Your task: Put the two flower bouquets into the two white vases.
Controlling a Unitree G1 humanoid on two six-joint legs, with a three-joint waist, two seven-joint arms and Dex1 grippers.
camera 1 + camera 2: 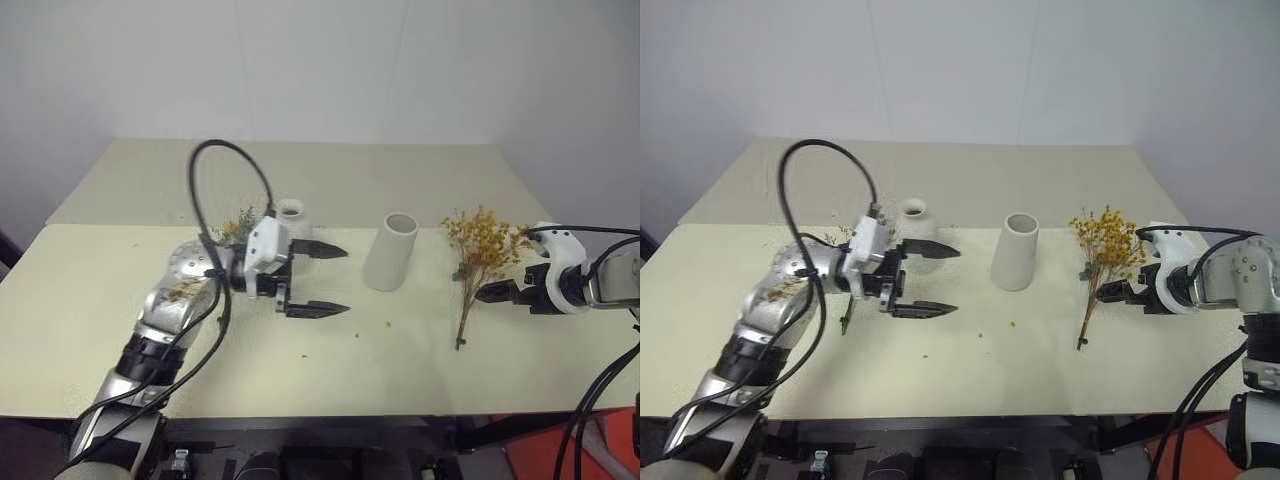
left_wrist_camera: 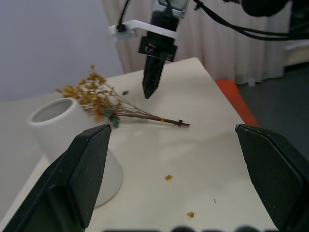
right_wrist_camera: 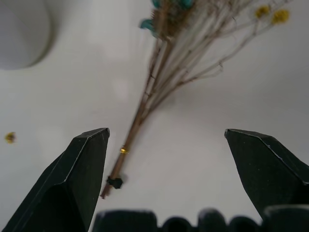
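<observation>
I find the wide-mouthed vase upright at table centre, its mouth empty. The narrow-necked vase stands behind my left gripper, fingers spread. The yellow bouquet lies flat beside my right gripper, fingers spread, nothing held. A grey-green sprig lies beside the narrow-necked vase.

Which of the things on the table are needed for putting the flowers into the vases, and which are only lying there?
Needed: yellow bouquet, lying flat; grey-green sprig, behind the left arm; wide-mouth vase; narrow-neck vase; left gripper and right gripper, both open and empty.

Only lying there: small yellow crumbs on the table.
</observation>
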